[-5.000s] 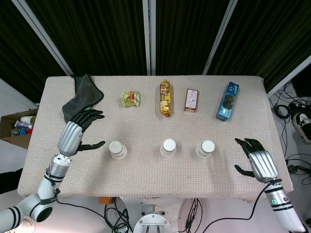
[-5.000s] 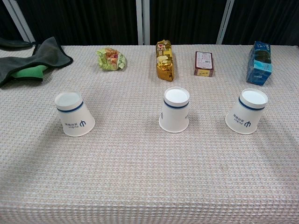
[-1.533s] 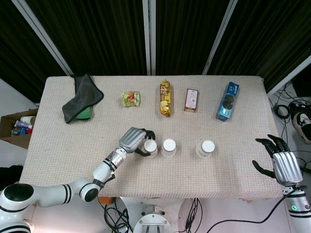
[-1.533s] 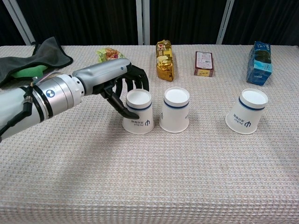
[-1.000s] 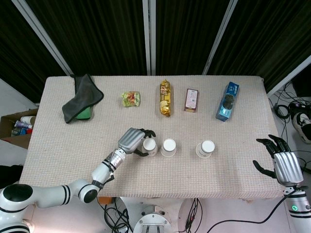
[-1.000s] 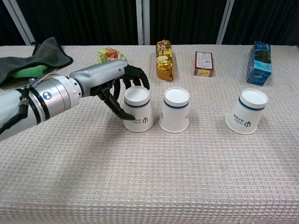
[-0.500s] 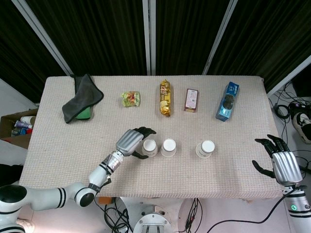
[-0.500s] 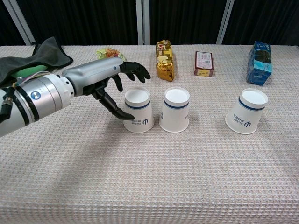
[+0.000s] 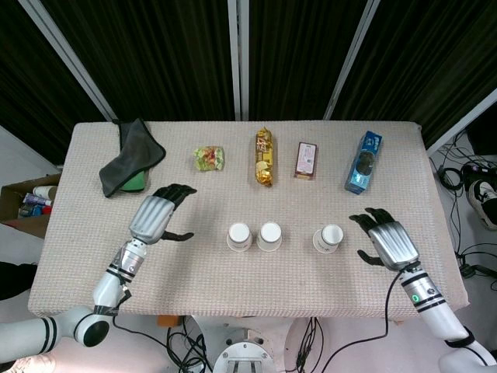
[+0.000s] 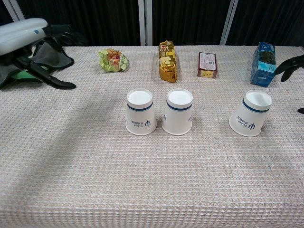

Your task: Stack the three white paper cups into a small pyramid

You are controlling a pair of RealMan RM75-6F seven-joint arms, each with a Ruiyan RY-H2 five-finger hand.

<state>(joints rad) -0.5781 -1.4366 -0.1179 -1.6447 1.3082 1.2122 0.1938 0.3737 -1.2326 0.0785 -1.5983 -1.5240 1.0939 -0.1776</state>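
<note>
Withdrawn left hand (image 9: 159,214) hangs open, leaving two cups (image 9: 239,237) close together.

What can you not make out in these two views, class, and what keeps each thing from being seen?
- Right hand, chest view: cut off by the right edge; only dark fingertips show.
- Left hand, chest view: partly cut off at the top left corner.
- Green object under the dark cloth: mostly covered, so its identity is unclear.
- Print on the brown box and blue packet: too small to read.
- Cup logos: hidden in the head view, since only the cup bases face up.
</note>
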